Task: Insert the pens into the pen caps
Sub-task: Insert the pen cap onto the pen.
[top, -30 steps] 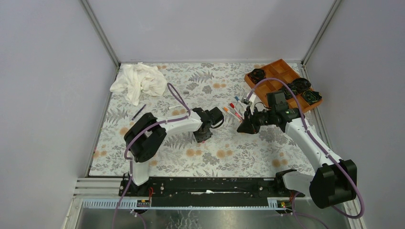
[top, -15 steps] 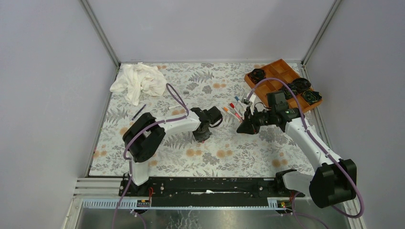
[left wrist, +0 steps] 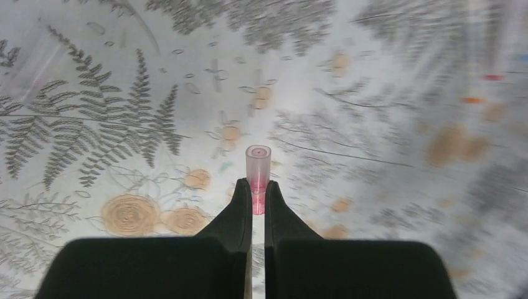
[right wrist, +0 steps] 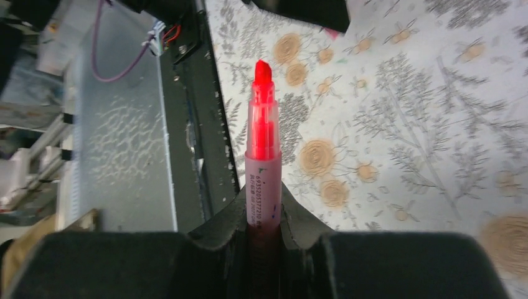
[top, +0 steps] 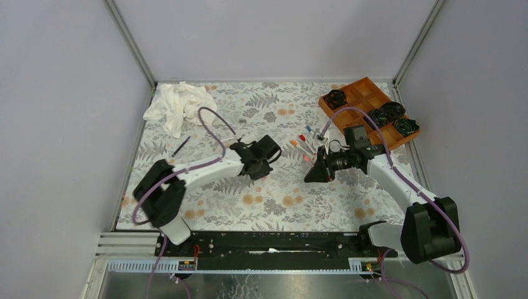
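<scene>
The left gripper point(left wrist: 258, 188) is clamped on a pink cap point(left wrist: 258, 163). The cap sticks out straight ahead of the fingertips, its long axis in line with the fingers. Its ringed end faces away from them, above the mat point(left wrist: 124, 124).

The right gripper point(right wrist: 263, 208) is closed on a pen point(right wrist: 262, 140), the barrel pinched between the fingers and running forward along them. The red-pink tip points away from the gripper.

From above, the two grippers face each other across a gap, the pen tip aimed roughly toward the cap but apart from it. Loose pens point(top: 304, 147) lie on the mat just beyond the right gripper's fingertips, on the far side.
</scene>
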{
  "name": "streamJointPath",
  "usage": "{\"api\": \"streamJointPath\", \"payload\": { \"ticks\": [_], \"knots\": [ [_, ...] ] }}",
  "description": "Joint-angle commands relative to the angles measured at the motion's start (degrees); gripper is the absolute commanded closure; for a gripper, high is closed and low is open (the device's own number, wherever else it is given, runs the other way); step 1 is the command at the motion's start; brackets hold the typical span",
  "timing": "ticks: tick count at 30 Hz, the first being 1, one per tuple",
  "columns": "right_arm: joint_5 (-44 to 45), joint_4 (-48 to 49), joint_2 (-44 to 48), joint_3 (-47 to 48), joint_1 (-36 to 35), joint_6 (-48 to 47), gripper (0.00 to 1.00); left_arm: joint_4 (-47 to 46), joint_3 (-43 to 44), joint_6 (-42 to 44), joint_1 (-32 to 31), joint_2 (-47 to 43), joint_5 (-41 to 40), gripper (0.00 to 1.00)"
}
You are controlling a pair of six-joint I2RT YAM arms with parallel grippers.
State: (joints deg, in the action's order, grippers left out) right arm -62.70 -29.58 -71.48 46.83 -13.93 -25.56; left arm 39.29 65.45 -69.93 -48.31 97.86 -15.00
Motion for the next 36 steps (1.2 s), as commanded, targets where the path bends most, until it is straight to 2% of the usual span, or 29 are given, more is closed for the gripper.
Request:
{"api": "streamJointPath", "payload": {
  "ticks": [1,7,10,18,25,36],
  "knots": [
    [-8.4,9.2,-1.8,-4.8,-1.0,9.0,1.00,-15.1,-6.7,0.1,0.3,-11.9,-2.1,1.00],
    [-5.6,36.4,-1.6,-13.7,-5.2,32.6,1.00,-40.9,-21.6,-4.7,0.3,-25.0,-3.3,1.00],
    [-3.9,45.9,-1.6,-16.5,-7.5,41.2,1.00,-52.1,-26.8,-5.2,0.4,-28.1,-3.7,1.00],
    [-4.2,51.5,-2.3,-16.9,-10.4,46.9,1.00,-75.4,-32.2,-2.9,0.2,-26.8,0.0,1.00],
    [-5.6,52.7,-1.4,-16.1,-10.4,48.4,1.00,-85.2,-31.3,-0.9,-1.8,-22.8,2.3,1.00],
    [-7.5,54.9,-0.6,-14.3,-9.7,53.2,1.00,-87.4,-33.4,0.1,-3.3,-22.5,1.4,1.00]
  ]
}}
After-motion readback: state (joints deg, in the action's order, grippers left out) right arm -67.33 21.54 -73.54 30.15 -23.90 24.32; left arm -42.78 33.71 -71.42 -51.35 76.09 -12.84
